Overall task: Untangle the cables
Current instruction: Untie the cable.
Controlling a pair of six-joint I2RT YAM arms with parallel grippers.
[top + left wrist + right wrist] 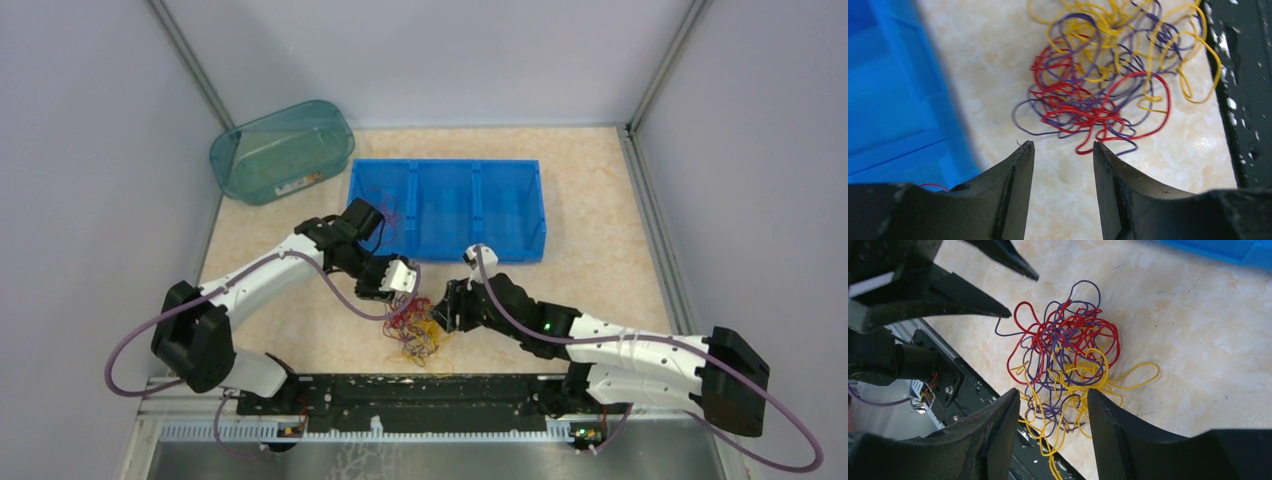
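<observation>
Yellow-ended knotted cables (415,335) trail toward the base rail (430,392).

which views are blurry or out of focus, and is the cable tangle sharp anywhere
Left wrist: the blue bin is a smeared blur and the cables look slightly soft. Right wrist: the cables are crisp, its own fingers soft at the near edge. Top external: evenly lit, strands too small to separate.

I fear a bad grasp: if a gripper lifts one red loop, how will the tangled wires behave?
Probably floppy: the cables lie in thin, loose curls. Likely the whole clump follows, since red, purple and yellow loops interlace.
</observation>
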